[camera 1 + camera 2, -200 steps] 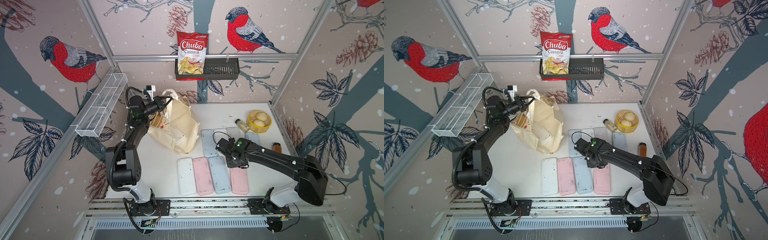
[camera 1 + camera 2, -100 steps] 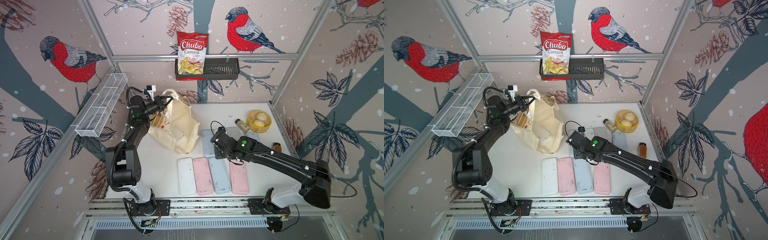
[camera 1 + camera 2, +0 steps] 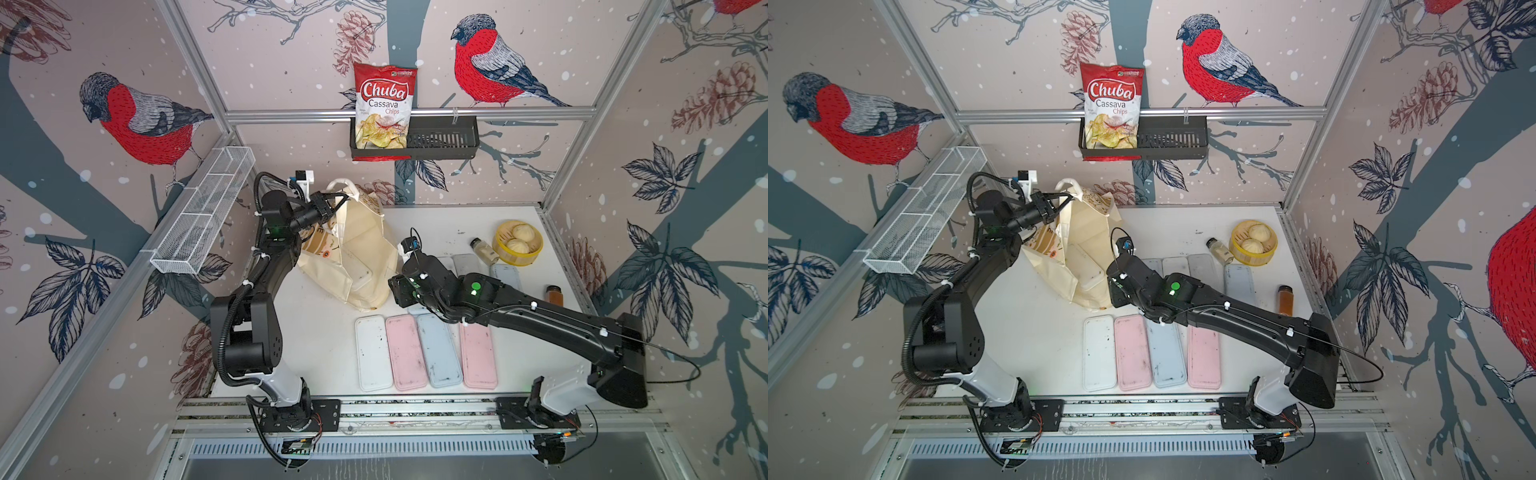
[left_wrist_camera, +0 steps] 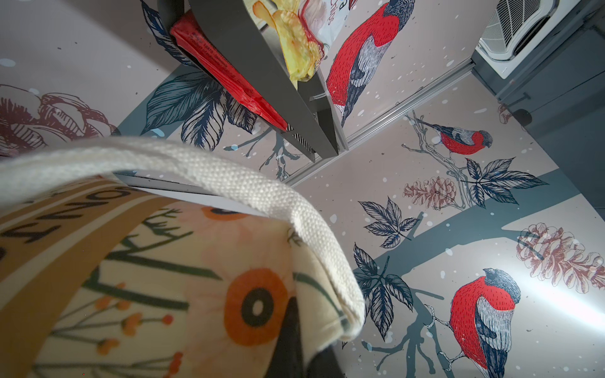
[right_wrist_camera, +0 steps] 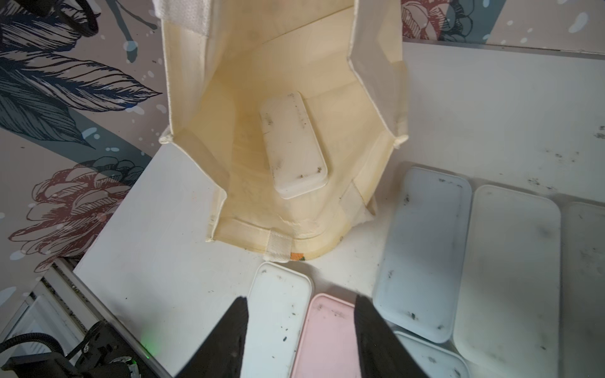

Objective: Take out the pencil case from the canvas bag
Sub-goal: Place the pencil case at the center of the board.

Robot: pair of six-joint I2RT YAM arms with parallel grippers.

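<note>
Holds the canvas bag [image 3: 365,249] up by its cream handle [image 4: 229,183] in the left jaws, clamped tight on the strap, with the bag's mouth tipped open toward the right jaws. Hovers the right jaws over the tabletop [image 3: 324,332], just short of that mouth, parted to a middling gap with nothing between them. Looks through that gap, in the right wrist view, onto a white case [image 5: 278,311] and a pink case [image 5: 330,337] lying side by side on the tabletop beneath. Finds the pencil case [image 5: 294,147], white and flat, straight ahead of the right jaws, deep inside the bag on its lower wall, well apart from both pairs of jaws. Has further pale cases [image 5: 422,252] lying well below the right jaws.
</note>
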